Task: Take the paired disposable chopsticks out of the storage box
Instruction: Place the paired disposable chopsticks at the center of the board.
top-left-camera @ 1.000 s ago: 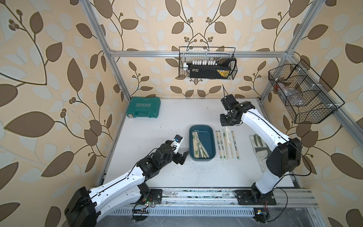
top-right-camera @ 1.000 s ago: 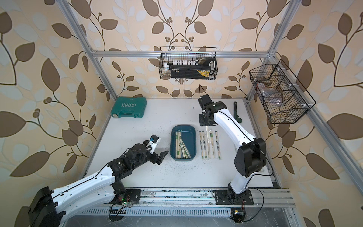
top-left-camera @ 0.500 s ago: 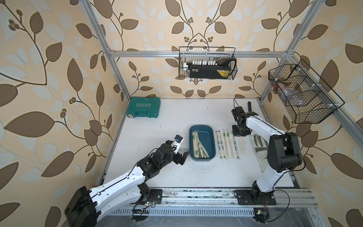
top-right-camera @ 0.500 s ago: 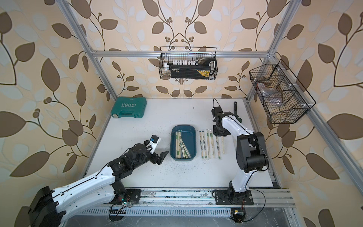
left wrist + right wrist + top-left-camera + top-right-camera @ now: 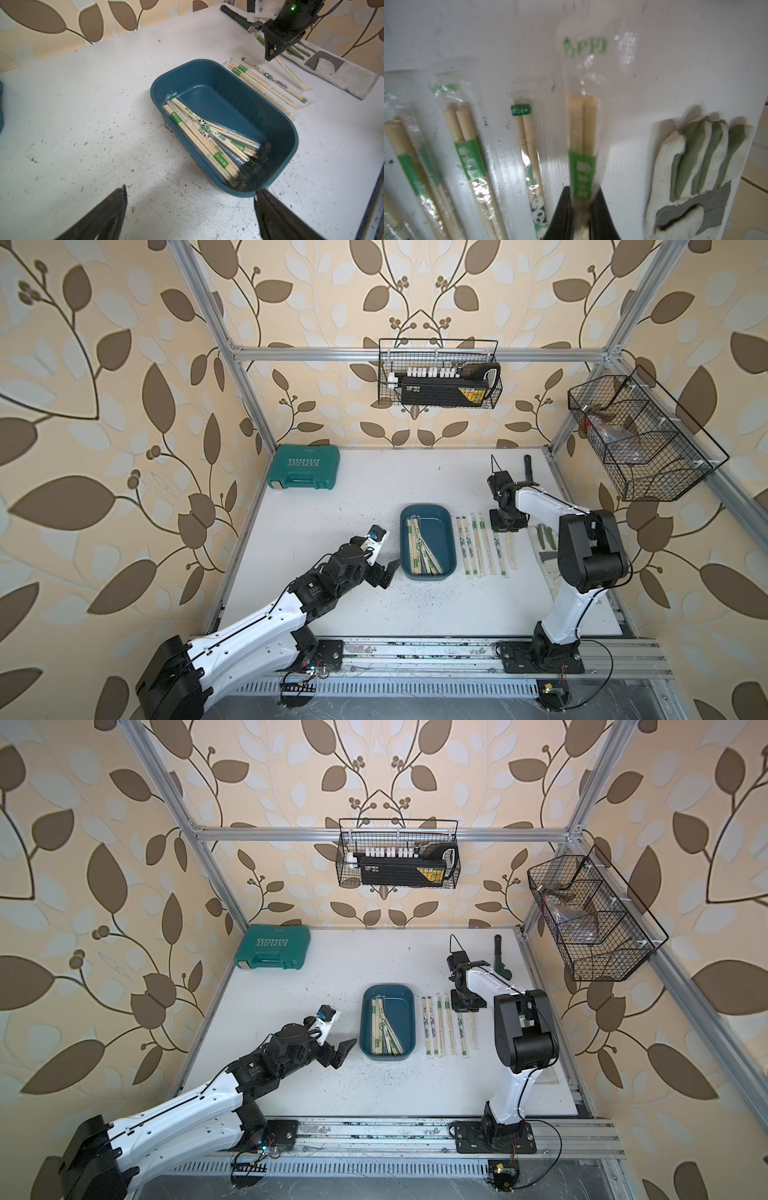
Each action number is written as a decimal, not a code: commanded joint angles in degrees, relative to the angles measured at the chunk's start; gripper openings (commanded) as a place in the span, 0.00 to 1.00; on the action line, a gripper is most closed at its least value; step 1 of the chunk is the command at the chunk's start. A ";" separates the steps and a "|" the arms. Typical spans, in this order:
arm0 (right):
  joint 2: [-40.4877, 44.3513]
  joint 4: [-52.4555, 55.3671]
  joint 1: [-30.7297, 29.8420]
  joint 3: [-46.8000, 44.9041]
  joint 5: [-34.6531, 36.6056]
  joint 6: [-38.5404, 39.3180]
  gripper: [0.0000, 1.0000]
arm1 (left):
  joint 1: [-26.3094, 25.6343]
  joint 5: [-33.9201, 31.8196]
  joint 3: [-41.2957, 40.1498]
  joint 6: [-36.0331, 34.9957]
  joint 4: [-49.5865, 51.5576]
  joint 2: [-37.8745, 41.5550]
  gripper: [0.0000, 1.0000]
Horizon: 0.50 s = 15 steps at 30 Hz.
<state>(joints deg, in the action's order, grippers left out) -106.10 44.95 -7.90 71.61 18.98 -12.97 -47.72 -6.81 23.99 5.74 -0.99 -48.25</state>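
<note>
The storage box [image 5: 438, 526] [image 5: 401, 1011] [image 5: 228, 83], a dark teal tray, sits mid-table with several paired disposable chopsticks [image 5: 419, 549] [image 5: 382, 1029] [image 5: 207, 141] lying along its left side. More sleeved pairs [image 5: 473, 543] [image 5: 436, 1023] lie in a row on the table right of it. My right gripper [image 5: 505, 526] [image 5: 467, 1006] [image 5: 582, 193] is shut on one pair [image 5: 512, 551] [image 5: 582, 128] at the right end of that row, low over the table. My left gripper [image 5: 388, 572] [image 5: 340, 1052] [image 5: 190, 192] stands open and empty by the box's near left corner.
A work glove [image 5: 544, 539] [image 5: 695, 166] lies just right of the held pair. A green tool case [image 5: 305, 467] sits at the back left, a dark-handled tool [image 5: 528, 466] at the back right. Wire baskets [image 5: 438, 379] [image 5: 640, 439] hang on the walls.
My right gripper has swung from over the far end of the chopstick row to its right end and come down toward the table with its pair. The left arm has stayed still.
</note>
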 commanded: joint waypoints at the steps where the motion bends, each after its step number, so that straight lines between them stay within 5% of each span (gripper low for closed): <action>1: -2.12 0.22 0.23 -0.16 -0.83 1.41 0.08 | -0.53 0.85 0.71 -1.16 -1.27 0.67 0.99; 15: -3.59 1.33 0.24 -0.07 -2.97 1.39 0.09 | -0.53 0.13 0.86 -1.52 -1.11 0.26 0.99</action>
<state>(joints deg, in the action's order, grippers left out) -108.36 45.25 -7.86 71.61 16.88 -11.68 -47.72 -6.87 23.99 5.32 -0.99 -48.25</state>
